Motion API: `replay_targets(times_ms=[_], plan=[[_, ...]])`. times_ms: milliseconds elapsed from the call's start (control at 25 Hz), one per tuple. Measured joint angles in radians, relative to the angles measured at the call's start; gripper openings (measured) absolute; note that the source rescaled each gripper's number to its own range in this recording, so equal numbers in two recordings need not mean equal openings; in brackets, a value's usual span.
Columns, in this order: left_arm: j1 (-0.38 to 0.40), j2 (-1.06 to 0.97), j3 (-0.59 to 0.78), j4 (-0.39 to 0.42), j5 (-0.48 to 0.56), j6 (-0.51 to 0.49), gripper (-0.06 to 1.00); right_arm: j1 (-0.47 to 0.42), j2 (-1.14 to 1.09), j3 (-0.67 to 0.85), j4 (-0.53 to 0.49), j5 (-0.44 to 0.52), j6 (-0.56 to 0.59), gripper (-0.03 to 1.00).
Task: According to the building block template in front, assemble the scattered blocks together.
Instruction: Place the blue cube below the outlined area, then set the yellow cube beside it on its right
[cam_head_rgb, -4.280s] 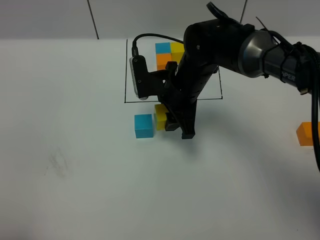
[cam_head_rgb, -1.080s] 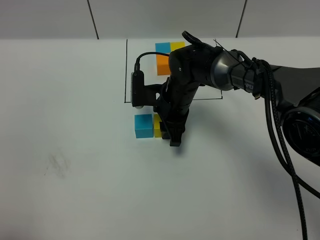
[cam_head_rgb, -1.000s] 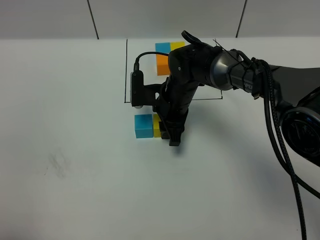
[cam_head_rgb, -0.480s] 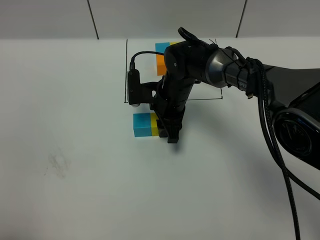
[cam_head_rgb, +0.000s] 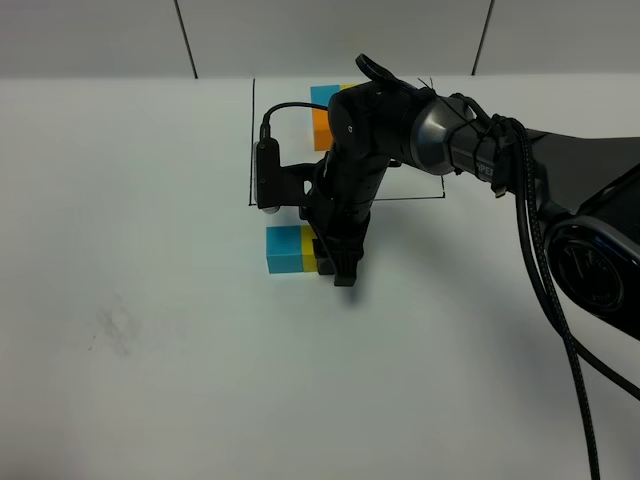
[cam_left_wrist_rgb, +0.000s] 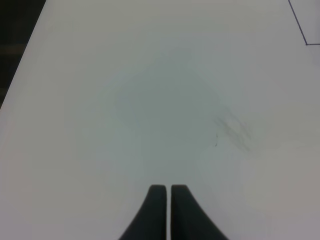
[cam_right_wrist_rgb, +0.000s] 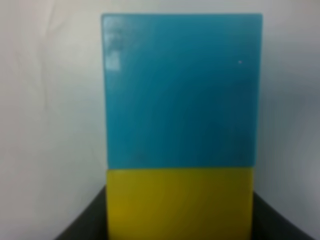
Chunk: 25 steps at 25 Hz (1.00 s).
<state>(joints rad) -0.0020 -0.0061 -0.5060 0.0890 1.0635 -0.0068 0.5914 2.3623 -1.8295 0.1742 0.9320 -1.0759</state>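
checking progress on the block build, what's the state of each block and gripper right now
blue block: resting on the table, flush against the yellow block.
yellow block: touching the blue block, gripped from two sides.
right gripper: closed on the yellow block.
left gripper: shut, empty, above bare table.
template: inside its black frame, partly hidden by the right arm.

Table: white, matte, beneath right claw | smudge: faint grey scuff, well left of claw, nearer camera | wall: pale panels, dark seams, beyond claw
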Motion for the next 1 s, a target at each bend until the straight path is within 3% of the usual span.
replay_targets(times_ms=[80, 200, 320, 1000], plan=[[0.000, 0.000, 0.000, 0.000, 0.000, 0.000, 0.00, 0.000, 0.001, 0.000, 0.002, -0.001, 0.010, 0.61], [0.000, 0.000, 0.000, 0.000, 0.000, 0.000, 0.00, 0.000, 0.002, 0.000, 0.003, -0.007, 0.021, 0.77], [0.000, 0.000, 0.000, 0.000, 0.000, 0.000, 0.00, 0.000, 0.003, 0.000, 0.004, -0.009, 0.031, 0.85], [0.000, 0.000, 0.000, 0.000, 0.000, 0.000, 0.00, 0.000, -0.105, 0.001, -0.058, 0.036, 0.107, 0.88]])
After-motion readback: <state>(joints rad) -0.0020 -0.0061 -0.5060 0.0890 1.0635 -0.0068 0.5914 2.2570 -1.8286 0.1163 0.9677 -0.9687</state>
